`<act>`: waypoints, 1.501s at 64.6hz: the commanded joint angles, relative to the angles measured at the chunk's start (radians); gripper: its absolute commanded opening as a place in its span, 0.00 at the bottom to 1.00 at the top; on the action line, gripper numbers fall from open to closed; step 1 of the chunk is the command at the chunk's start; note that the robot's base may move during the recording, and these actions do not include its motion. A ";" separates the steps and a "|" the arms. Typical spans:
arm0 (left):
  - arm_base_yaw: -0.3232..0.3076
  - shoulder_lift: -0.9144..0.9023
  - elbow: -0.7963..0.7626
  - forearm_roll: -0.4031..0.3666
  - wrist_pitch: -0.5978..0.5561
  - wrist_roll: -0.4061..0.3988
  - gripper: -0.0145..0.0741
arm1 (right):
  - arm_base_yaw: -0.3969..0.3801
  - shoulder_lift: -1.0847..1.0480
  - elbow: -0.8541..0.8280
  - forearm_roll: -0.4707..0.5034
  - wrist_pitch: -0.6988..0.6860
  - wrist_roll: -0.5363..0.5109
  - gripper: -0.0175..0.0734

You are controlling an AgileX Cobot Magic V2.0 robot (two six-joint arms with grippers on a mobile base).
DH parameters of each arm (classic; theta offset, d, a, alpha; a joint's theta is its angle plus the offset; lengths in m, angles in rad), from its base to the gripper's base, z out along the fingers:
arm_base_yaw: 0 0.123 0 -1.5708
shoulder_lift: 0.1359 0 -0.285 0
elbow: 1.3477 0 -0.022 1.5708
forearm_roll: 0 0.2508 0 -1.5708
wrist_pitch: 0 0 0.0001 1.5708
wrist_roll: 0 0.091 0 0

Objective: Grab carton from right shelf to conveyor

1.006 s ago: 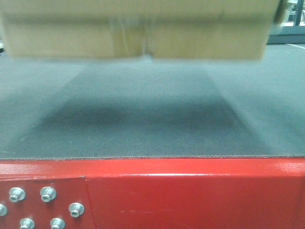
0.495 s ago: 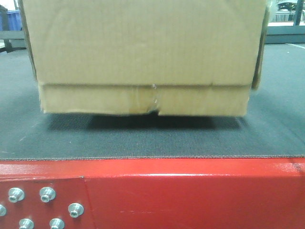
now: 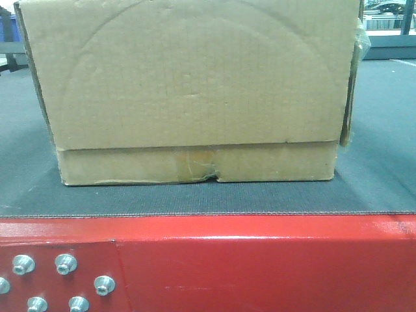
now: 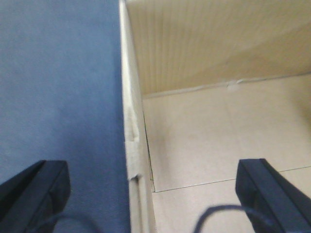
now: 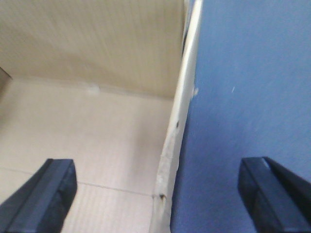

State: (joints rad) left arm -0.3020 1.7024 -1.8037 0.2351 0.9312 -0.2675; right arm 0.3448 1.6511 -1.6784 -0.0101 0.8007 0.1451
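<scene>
The carton (image 3: pixel 195 91), a wide brown cardboard box with a taped flap seam low on its side, sits flat on the conveyor (image 3: pixel 383 162), a dark textured belt behind a red frame (image 3: pixel 260 266). In the left wrist view my left gripper (image 4: pixel 150 191) is open. Its black fingers (image 4: pixel 34 194) straddle the carton's left wall (image 4: pixel 132 145), one outside over the belt and one inside the box. My right gripper (image 5: pixel 158 191) is open in the same way across the right wall (image 5: pixel 172 145). Neither touches the cardboard. The right shelf is out of view.
Silver bolts (image 3: pixel 65 264) stud the red frame at the lower left. Something blue (image 3: pixel 8 27) stands behind the belt at the far left, and a dark rail (image 3: pixel 390 45) runs at the back right. Bare belt lies on both sides of the carton.
The carton has come down from above the belt. Half a second ago it hovered over its shadow. Now its bottom edge rests on the belt.
</scene>
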 commanded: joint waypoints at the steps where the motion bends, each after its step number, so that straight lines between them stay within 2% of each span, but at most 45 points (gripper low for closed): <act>1: 0.001 -0.081 -0.014 -0.002 0.022 0.033 0.83 | -0.010 -0.078 -0.008 -0.010 0.000 -0.008 0.68; 5: 0.001 -0.119 -0.010 0.003 0.038 0.046 0.83 | -0.019 -0.116 -0.008 -0.010 0.021 -0.008 0.55; 10: 0.003 -0.174 0.016 0.012 0.050 0.055 0.82 | -0.035 -0.169 -0.006 -0.011 0.057 -0.008 0.32; 16: 0.017 -0.242 0.080 0.012 0.050 0.056 0.73 | -0.065 -0.220 0.001 -0.016 0.098 -0.008 0.10; 19: 0.033 -0.274 0.120 0.012 0.044 0.056 0.65 | -0.080 -0.244 0.021 -0.021 0.105 -0.008 0.10; 29: 0.091 -0.399 0.347 0.005 -0.023 0.056 0.20 | -0.117 -0.348 0.169 -0.074 0.088 -0.008 0.12; 32: 0.109 -0.445 0.418 -0.003 -0.055 0.056 0.11 | -0.117 -0.385 0.225 -0.089 0.074 -0.008 0.12; 39: 0.146 -0.564 0.614 -0.024 -0.161 0.056 0.19 | -0.117 -0.474 0.398 -0.095 0.002 -0.008 0.12; 50: 0.162 -0.781 0.919 -0.042 -0.364 0.056 0.18 | -0.117 -0.646 0.695 -0.095 -0.180 -0.008 0.12; 63: 0.162 -1.018 1.164 -0.047 -0.537 0.056 0.18 | -0.117 -0.844 0.959 -0.095 -0.343 -0.008 0.12; 70: 0.162 -1.154 1.237 -0.047 -0.587 0.056 0.18 | -0.117 -0.954 1.060 -0.095 -0.418 -0.008 0.12; 78: 0.162 -1.281 1.265 -0.047 -0.589 0.056 0.18 | -0.117 -1.100 1.144 -0.095 -0.482 -0.008 0.12; 97: 0.162 -1.421 1.267 -0.047 -0.583 0.056 0.18 | -0.117 -1.332 1.183 -0.100 -0.555 -0.008 0.12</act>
State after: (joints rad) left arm -0.1409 0.2995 -0.5365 0.1907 0.3672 -0.2127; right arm 0.2332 0.3557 -0.5002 -0.0973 0.2920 0.1433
